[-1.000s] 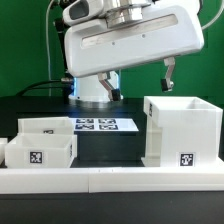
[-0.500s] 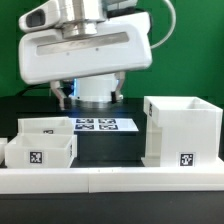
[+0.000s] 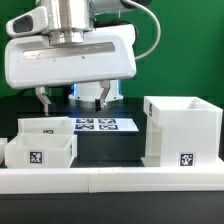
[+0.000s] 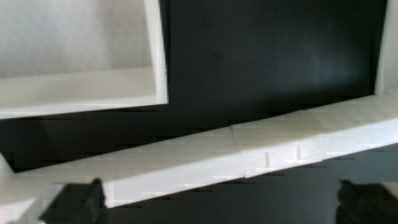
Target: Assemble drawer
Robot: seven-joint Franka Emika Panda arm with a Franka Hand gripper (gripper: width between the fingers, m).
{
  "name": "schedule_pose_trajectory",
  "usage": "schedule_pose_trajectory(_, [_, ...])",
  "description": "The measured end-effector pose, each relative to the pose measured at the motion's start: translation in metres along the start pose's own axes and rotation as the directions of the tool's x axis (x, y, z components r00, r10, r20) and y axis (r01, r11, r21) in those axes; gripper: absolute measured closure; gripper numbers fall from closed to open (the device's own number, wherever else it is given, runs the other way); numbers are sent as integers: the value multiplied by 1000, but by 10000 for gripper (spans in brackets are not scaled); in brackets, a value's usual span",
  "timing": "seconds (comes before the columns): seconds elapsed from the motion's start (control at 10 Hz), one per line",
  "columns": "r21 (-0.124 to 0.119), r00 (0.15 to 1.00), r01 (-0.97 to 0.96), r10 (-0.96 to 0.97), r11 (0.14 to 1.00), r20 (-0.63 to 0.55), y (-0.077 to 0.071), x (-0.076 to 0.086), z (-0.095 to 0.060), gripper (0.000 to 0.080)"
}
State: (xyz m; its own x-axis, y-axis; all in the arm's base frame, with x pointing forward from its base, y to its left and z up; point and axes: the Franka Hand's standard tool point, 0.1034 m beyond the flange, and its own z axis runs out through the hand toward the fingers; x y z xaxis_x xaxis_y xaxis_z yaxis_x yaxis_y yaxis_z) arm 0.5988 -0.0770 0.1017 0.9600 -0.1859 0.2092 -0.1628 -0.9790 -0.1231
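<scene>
Drawer housing point(image 3: 181, 130), far tray point(image 3: 48, 127), near tray point(image 3: 38, 152): likely light, rigid, slick plastic. Pinch 1 thin wall. Your tool point(image 3: 75, 102): wide open, empty.

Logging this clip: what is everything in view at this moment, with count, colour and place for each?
housing: 1, white, upright on the exterior view's right, tag low on its front.
front tray: 1, white, on the exterior view's left, tag on its front wall.
rear tray: 1, white, directly behind the front tray.
marker board: 1, white with black tags, flat on the table between the trays and the housing, further back.
border rail: 1, white, along the near edge.
table: 1, black.
backdrop: 1, green, behind the arm.
gripper: 1, white body with dark fingers, open and empty, above the trays.
</scene>
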Motion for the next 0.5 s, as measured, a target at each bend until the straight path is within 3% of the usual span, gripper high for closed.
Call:
schedule_pose_trajectory(0.1, [-8, 1000, 17, -17, 1000, 5, 1, -1, 1, 151])
schedule_pose_trajectory(0.3, [-122, 984, 177, -172, 977, 52, 6, -7, 11, 151])
schedule_pose_trajectory(0.5, [-145, 980, 198, -191, 969, 61, 18, -16, 22, 151])
